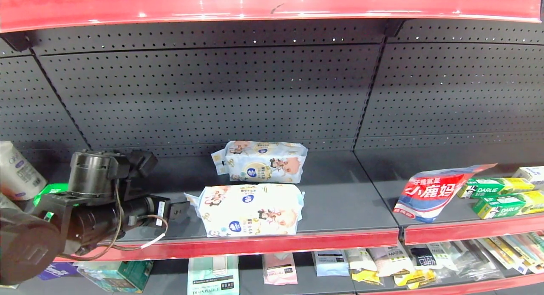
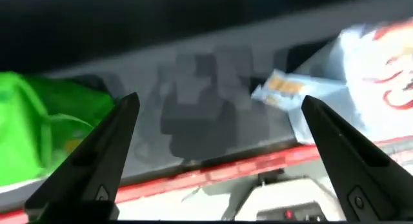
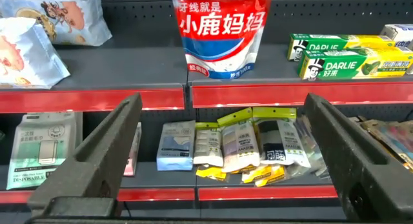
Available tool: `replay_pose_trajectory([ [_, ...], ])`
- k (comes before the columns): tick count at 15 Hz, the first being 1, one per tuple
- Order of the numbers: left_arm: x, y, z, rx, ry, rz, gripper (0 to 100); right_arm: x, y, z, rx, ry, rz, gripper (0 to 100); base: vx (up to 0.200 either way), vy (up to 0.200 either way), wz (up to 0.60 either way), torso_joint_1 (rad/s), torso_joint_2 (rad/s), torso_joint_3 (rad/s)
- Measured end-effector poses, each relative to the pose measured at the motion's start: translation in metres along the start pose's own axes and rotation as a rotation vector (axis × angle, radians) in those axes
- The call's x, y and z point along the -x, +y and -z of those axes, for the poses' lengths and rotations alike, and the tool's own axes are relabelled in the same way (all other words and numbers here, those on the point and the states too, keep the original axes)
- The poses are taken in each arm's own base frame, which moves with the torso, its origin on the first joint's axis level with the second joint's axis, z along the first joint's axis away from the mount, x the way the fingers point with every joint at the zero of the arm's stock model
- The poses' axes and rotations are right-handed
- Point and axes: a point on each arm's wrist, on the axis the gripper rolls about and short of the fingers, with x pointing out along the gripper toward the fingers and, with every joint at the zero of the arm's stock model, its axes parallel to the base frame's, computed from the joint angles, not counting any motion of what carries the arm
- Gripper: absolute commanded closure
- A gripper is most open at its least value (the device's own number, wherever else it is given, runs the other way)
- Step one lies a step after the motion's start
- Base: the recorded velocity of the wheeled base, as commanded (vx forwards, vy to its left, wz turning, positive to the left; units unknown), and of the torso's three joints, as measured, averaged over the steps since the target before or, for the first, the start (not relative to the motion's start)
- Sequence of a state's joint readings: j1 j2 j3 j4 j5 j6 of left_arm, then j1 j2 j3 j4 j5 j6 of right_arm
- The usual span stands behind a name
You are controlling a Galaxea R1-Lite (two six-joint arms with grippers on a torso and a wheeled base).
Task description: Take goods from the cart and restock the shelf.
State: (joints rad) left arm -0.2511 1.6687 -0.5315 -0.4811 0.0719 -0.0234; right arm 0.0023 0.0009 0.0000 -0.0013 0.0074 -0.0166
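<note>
Two white packs lie on the grey shelf (image 1: 340,193), one behind the other. The front pack (image 1: 250,210) lies at the red front edge, and the rear pack (image 1: 263,161) lies near the back wall, apart from the first.

The left gripper (image 2: 219,100) hangs over the front edge of the shelf, just beside the left end of the front pack. Its fingers are wide apart and nothing is between them. A green pack (image 2: 45,121) lies on the shelf on the other side of this gripper, and a white bottle (image 1: 17,171) stands farther left.

The right gripper (image 3: 222,98) faces the front of the shelves. Its fingers are also apart and hold nothing.

To the right, a red pouch (image 1: 429,191) stands upright, with toothpaste boxes (image 1: 497,195) beside it. Small packs (image 1: 382,261) lie on the lower shelf.
</note>
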Motion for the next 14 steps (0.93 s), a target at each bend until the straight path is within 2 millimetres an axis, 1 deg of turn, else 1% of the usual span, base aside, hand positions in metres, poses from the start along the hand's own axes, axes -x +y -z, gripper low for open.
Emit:
replay_pose_trajectory([
  [4, -0.008, -0.012, 0.004, -0.003, 0.031, 0.036, 0, 0.000, 0.000, 0.000, 0.000, 0.000, 0.000, 0, 0.000, 0.000, 0.00, 0.000, 0.00, 0.000],
  [7, -0.016, -0.020, 0.000, 0.003, 0.031, 0.056, 0, 0.000, 0.000, 0.000, 0.000, 0.000, 0.000, 0, 0.000, 0.000, 0.00, 0.000, 0.00, 0.000],
  [9, -0.020, -0.022, -0.003, 0.001, 0.028, 0.061, 0, 0.000, 0.000, 0.000, 0.000, 0.000, -0.001, 0, 0.000, 0.000, 0.00, 0.000, 0.00, 0.000],
  [14, -0.023, -0.024, -0.002, -0.002, 0.037, 0.064, 0, 0.000, 0.000, 0.000, 0.000, 0.000, 0.000, 0, 0.000, 0.000, 0.00, 0.000, 0.00, 0.000],
])
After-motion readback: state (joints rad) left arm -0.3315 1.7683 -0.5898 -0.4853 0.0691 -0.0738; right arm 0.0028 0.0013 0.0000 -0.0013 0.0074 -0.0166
